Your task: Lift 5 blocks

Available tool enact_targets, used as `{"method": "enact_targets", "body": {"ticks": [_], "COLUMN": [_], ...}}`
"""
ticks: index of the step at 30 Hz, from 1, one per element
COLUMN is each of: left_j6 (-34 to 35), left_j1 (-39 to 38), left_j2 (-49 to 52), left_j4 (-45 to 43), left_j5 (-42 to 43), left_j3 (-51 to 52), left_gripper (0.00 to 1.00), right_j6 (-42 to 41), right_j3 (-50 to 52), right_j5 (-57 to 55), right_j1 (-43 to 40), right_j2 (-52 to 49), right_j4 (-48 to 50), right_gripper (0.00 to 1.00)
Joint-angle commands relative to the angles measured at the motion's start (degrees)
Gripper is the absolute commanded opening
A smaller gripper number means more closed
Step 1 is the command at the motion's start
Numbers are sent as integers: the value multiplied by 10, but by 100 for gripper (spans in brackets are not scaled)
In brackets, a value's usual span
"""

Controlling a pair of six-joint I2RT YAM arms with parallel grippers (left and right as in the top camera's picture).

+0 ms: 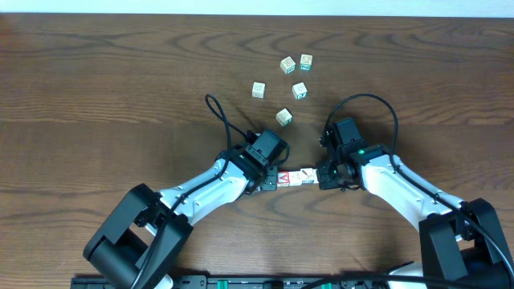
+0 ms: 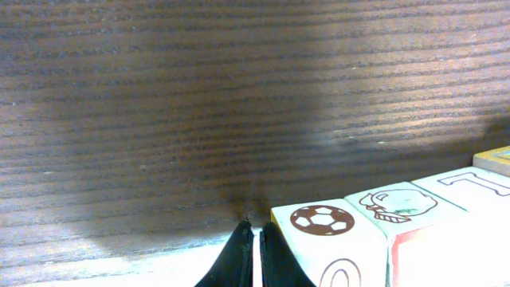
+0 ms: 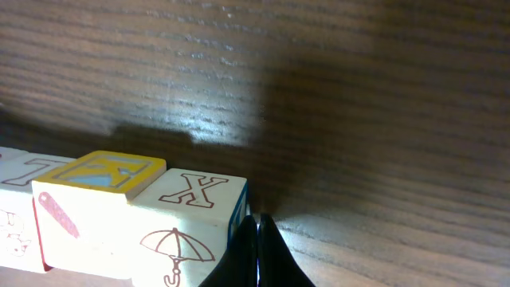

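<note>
— Where do we find the blocks?

— We see a short row of blocks [image 1: 295, 177] end to end between the two arms, near the front of the wooden table [image 1: 96, 72]. The block with the red "A" [image 1: 283, 178] sits second from the row's left end.

— And the grippers?

— Both are closed, with nothing between their fingers. The left gripper [image 1: 273, 181] has its tips almost together [image 2: 255, 231] beside the football-print block [image 2: 323, 231]. The right gripper [image 1: 320, 177], likewise closed to a point [image 3: 256, 227], stands at the other end against the "X" block [image 3: 199, 203], next to a yellow-topped block [image 3: 111, 179].

— Is the row off the table?

— We cannot tell; the wrist views show only dark shadow beside it.

— Anything else?

— Five loose blocks [image 1: 299, 91] lie scattered farther back, well apart from both grippers.
</note>
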State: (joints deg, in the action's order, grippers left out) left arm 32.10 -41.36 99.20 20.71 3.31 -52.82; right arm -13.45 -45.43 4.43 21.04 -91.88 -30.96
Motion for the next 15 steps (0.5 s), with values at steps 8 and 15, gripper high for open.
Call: {"method": "enact_targets", "body": {"ticks": [8, 15], "left_j6": [-3, -6], "left_j1": [-2, -2], "left_j2": [-2, -2], "left_j4": [-11, 7], "left_j5": [28, 10], "left_j3": [9, 10], "left_gripper": [7, 8], "right_j6": [-9, -9], "right_j3": [-12, -12], "right_j5": [36, 30], "right_j1": [4, 4], "right_j2": [-4, -4], "right_j4": [5, 3], "right_gripper": [1, 1]}}
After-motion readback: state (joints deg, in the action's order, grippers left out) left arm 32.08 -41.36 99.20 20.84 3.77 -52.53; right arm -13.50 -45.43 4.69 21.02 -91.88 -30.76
